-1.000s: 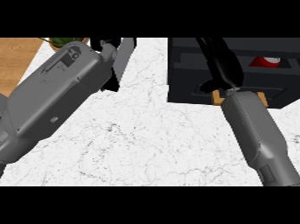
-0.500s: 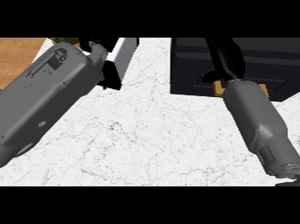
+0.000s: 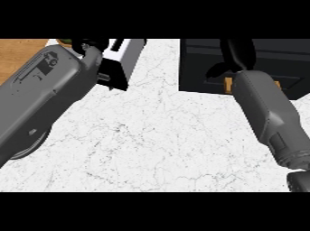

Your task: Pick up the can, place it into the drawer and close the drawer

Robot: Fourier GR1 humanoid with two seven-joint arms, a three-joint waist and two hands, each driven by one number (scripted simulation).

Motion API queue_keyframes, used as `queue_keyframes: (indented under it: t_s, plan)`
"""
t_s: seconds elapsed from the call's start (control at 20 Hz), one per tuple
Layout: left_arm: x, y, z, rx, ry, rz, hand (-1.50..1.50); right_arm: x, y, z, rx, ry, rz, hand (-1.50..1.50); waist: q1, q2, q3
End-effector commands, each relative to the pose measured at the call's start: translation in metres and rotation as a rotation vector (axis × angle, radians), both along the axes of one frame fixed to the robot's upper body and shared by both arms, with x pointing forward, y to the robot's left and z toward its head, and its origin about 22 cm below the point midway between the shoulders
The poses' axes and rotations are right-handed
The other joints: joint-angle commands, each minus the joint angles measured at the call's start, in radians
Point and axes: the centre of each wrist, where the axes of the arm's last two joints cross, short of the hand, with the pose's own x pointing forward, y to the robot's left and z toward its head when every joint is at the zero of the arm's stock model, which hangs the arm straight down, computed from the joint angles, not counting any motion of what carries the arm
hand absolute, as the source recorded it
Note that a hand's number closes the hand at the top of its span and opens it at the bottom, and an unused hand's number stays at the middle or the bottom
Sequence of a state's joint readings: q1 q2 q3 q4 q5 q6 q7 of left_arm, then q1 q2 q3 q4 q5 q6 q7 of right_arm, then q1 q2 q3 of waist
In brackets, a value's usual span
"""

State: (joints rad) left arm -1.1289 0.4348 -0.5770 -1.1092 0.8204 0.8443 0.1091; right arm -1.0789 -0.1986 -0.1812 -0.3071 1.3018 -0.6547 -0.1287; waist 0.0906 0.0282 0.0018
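Note:
The black drawer unit (image 3: 277, 58) stands at the counter's far right, its front flush and shut. The can shows nowhere in the head view. My right hand (image 3: 237, 54) lies against the drawer front with its fingers straight and pointing away from me, and its thumb hangs to the left. The right forearm (image 3: 270, 113) runs up to it from the lower right. My left hand (image 3: 94, 46) rests at the upper left, relaxed and holding nothing, partly cut off by the top of the view. Its broad grey forearm (image 3: 37, 99) covers the counter's left side.
A white box-like appliance (image 3: 129, 52) with a dark side stands just right of the left hand. A bit of green plant (image 3: 63, 42) peeks out behind that hand. The marble counter (image 3: 157, 135) meets wooden floor (image 3: 10, 56) at the upper left.
The drawer, open a second ago with the red can inside, is now shut. My right hand has pushed forward along with it. The left arm has swung out to the left.

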Motion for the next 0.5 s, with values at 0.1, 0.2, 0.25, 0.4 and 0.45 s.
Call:
queue_keyframes:
  t_s: [0.1,0.2,0.25,0.4,0.45]
  plan:
    - [0.0,0.019,0.004,-0.004,0.018,-0.01,-1.5,0.012,-0.002,0.028,-0.004,-0.054,-0.047,-1.5,0.012,0.008,0.0]
    - [-0.006,-0.002,0.008,0.003,-0.001,-0.023,-1.5,0.017,-0.004,0.046,-0.006,-0.06,-0.057,-1.5,0.02,0.01,0.001]
    - [-0.006,0.012,0.014,-0.008,-0.001,-0.023,-1.5,0.018,-0.009,0.047,0.01,-0.042,-0.058,-1.5,0.023,0.007,0.0]
    - [-0.012,-0.001,0.01,-0.003,-0.006,-0.041,-1.5,0.021,0.007,0.055,0.03,0.008,0.006,-1.5,0.03,0.008,0.001]
    - [-0.011,0.011,-0.001,0.015,0.004,-0.03,-1.5,0.022,0.001,0.059,0.05,0.038,0.04,-1.5,0.029,0.009,0.001]
